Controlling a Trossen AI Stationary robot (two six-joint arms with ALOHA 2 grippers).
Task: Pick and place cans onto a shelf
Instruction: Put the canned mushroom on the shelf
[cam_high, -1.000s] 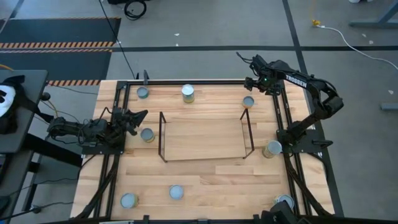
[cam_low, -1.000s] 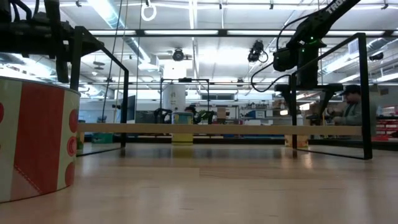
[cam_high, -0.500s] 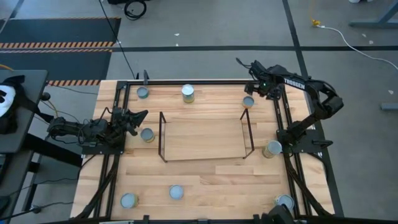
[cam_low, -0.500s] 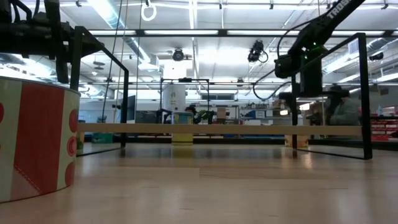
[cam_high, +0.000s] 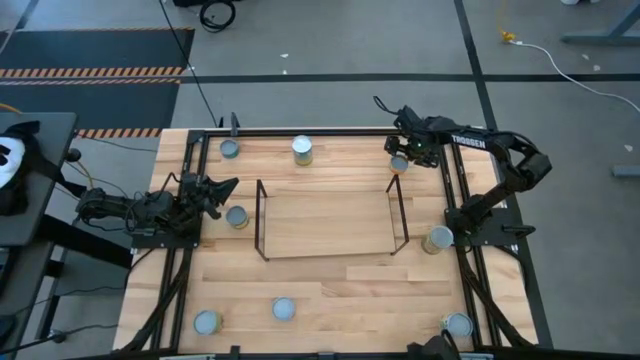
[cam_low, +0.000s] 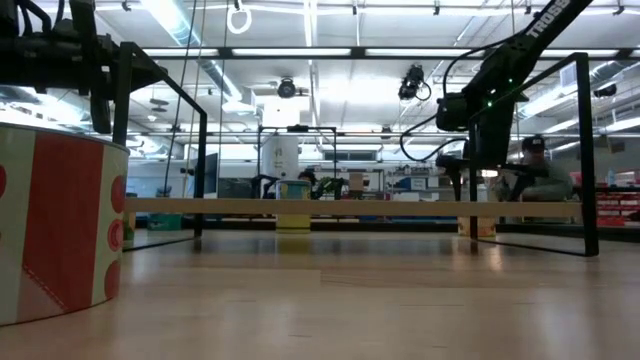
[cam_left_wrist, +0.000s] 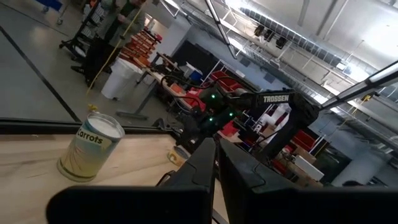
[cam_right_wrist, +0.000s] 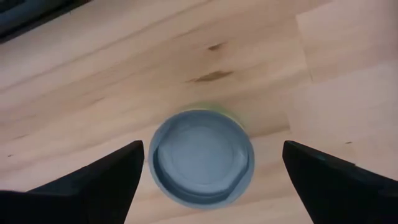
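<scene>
One can (cam_right_wrist: 201, 155) stands upright at the table's far right corner, just outside the shelf (cam_high: 330, 220), directly beneath my right gripper (cam_high: 404, 152), whose fingers spread wide either side. My left gripper (cam_high: 222, 187) waits pinched shut, well apart.

The word "Carrots" is printed in pale letters on a dark band of the side label of a can (cam_left_wrist: 91, 148) standing on the wooden table in the left wrist view. "TROSSEN" stands in white capitals on the right arm (cam_high: 470, 141) in the high view, and the same word shows on that arm's dark link in the left wrist view. No other writing can be read.
</scene>
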